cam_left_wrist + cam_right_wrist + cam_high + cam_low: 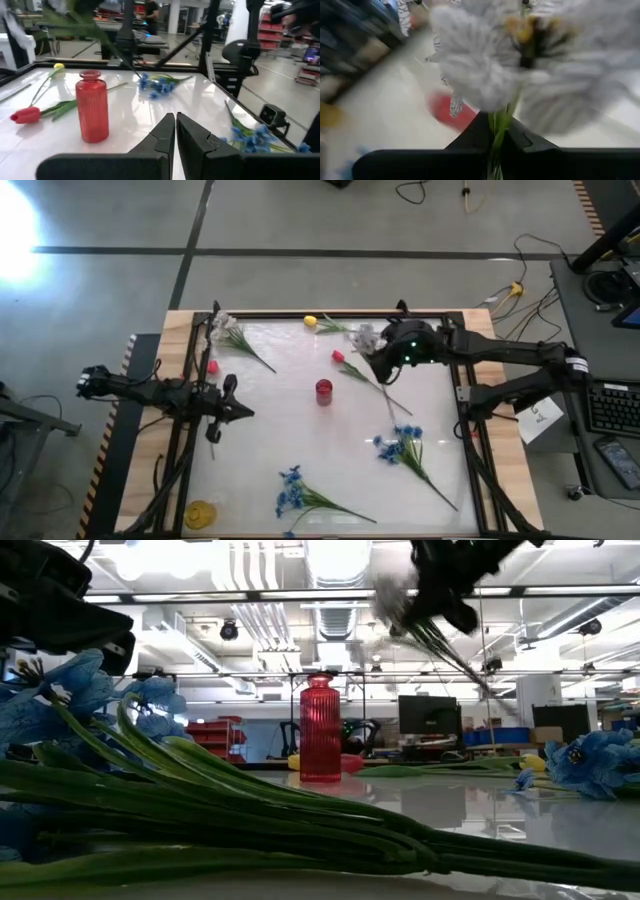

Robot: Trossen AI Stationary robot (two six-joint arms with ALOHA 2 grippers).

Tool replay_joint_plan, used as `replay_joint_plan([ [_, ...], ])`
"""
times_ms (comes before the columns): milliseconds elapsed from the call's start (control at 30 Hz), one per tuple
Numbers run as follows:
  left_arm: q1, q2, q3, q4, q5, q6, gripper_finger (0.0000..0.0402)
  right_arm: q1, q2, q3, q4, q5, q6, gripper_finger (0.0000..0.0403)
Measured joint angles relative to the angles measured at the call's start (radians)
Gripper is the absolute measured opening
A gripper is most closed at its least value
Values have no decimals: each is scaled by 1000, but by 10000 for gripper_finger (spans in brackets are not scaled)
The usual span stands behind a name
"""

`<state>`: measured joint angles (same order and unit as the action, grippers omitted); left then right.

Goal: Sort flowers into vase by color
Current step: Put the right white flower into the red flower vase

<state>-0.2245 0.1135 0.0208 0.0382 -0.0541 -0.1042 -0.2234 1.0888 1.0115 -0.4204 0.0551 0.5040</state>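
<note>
My right gripper (378, 358) hangs above the table's far right part, shut on a white blossom spray (365, 340) with a green stem. In the low view that white spray (395, 600) is high above the table. The red ribbed vase (323, 392) stands upright at the table's middle. A red tulip (338, 357) and a yellow tulip (310, 321) lie flat behind the vase. Another white spray (230, 335) lies at the far left. Two blue flowers (400, 445) (292, 490) lie nearer. My left gripper (235, 408) waits shut at the left, level, with nothing between its fingers. My right gripper pinches the white spray's green stem (497, 132) between its two fingers, just below the blossom. The fingers come from the table's right side, slanting down. The flower is lifted clear of the table, and its stem (465, 665) trails down at a slant below the gripper.
A yellow vase (200, 513) stands at the near left corner. A dark frame (470, 395) rims the white table top. In the left wrist view the red vase (92, 107) stands a short way ahead of my left gripper (175, 127). Bare table lies between the vase and the blue flowers.
</note>
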Motion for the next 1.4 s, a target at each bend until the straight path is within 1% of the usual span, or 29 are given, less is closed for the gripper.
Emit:
replay_joint_plan([
  [167,0,1,0,-1,-8,-9,5,39,-14,13,381,-2,-102,13],
  [267,0,1,0,21,-8,-46,5,59,4,12,561,4,-160,13],
  [333,0,1,0,68,-8,-158,5,76,26,12,657,16,-196,13],
  [433,0,1,0,199,-18,-470,5,89,67,12,755,24,-255,13],
  [500,-1,3,0,292,-74,-574,5,90,92,12,788,26,-280,13],
  [567,0,3,0,386,-97,-625,5,88,113,12,813,39,-299,13],
  [700,0,3,0,555,-96,-600,5,88,151,29,822,61,-350,13],
  [833,0,5,0,630,-99,-582,5,88,185,49,821,56,-374,13],
  [967,1,15,0,626,-199,-559,5,88,203,52,811,52,-389,13],
  [1067,1,55,30,582,-224,-555,3,91,200,51,812,52,-391,13],
  [1167,1,129,120,463,-274,-492,1,92,193,55,802,52,-402,13],
  [1300,2,260,286,182,-438,-429,1,93,205,57,745,50,-401,13],
  [1400,2,356,433,-87,-597,-446,1,99,229,57,730,50,-400,13],
])
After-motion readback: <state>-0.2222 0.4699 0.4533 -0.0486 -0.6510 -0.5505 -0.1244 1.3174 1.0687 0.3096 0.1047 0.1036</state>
